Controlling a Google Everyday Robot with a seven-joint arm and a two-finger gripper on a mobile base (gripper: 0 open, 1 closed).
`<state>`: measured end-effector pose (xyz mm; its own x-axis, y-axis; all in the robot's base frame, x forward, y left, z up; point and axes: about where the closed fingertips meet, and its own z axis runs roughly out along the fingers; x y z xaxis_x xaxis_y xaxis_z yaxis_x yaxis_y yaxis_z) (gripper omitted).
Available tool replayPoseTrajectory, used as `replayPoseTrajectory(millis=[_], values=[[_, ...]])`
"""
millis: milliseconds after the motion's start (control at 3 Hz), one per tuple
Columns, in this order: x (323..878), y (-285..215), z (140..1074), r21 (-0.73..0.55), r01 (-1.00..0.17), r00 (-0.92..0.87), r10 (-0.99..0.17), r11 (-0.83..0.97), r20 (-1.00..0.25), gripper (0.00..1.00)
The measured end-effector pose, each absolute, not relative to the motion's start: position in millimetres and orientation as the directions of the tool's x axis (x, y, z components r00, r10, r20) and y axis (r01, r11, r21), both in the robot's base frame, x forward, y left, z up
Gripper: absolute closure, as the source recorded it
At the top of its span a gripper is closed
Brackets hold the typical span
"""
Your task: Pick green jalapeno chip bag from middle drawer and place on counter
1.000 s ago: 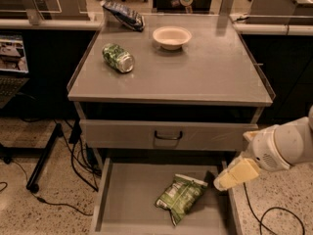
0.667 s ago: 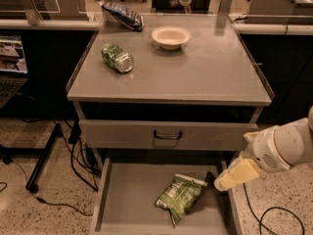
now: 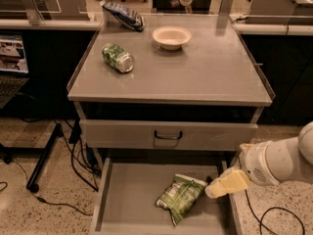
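At the far left, black cables point(image 3: 73, 170) trail over a speckled floor point(image 3: 29, 209) beside the grey cabinet. On its worktop point(image 3: 205, 77), a dark blue chip bag point(image 3: 122, 14) lies at the upper-left corner, a green drink can point(image 3: 118, 58) lies on its side below it, and a pale bowl point(image 3: 171, 36) sits toward the back centre. Under the worktop is a shut drawer front point(image 3: 122, 133) with a dark loop handle point(image 3: 167, 135). Below it the middle drawer point(image 3: 127, 199) is pulled out, with the green jalapeno chip bag point(image 3: 180, 196) lying flat right of centre. The cream-tipped gripper point(image 3: 226, 183) hangs just beside the bag's upper-right corner, over the drawer's right side. It is spread open; whether it touches the bag cannot be told. The white arm point(image 3: 281, 160) enters from the lower right.
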<state>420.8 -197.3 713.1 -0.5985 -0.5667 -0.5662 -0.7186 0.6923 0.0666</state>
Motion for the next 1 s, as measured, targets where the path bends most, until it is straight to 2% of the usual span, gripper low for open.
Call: replayPoseTrajectory(millis=[333, 1000], values=[[428, -187, 673, 0.072, -0.672, -0.633, -0.522, 0.737, -0.571, 0.0], [453, -174, 603, 0.115, -0.646, -0.686, -0.508, 0.755, -0.521, 0.0]])
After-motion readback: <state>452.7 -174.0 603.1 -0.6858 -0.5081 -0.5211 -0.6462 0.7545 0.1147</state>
